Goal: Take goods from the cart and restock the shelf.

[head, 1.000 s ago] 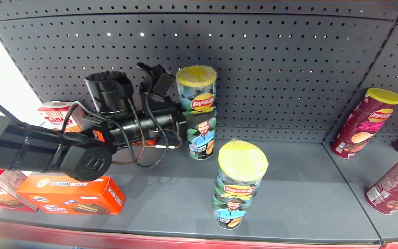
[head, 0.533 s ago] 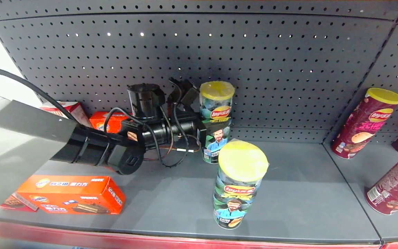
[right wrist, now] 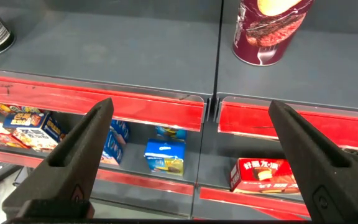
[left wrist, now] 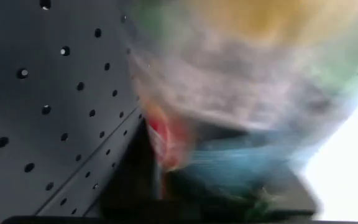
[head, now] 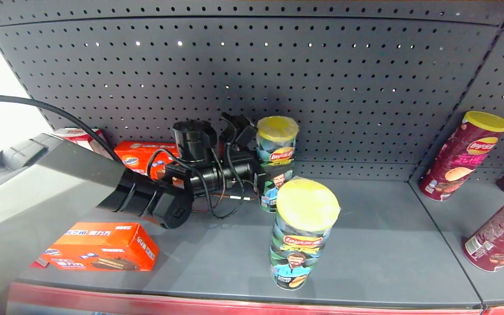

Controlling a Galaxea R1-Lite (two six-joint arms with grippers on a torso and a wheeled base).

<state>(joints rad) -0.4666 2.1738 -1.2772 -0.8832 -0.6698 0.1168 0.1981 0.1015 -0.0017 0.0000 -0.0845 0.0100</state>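
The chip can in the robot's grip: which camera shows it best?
The head view: the held chip can shows upright and yellow-lidded, with the left tool opening around its middle. In the left wrist view it is a close blur. The right wrist view faces a maroon can instead.

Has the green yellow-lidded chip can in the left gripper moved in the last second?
Yes. The held green chip can went right and down, nearer the unmoved identical can standing in front.

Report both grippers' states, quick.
Left gripper: opening, letting go of the green chip can.
Right gripper: open, holding nothing.
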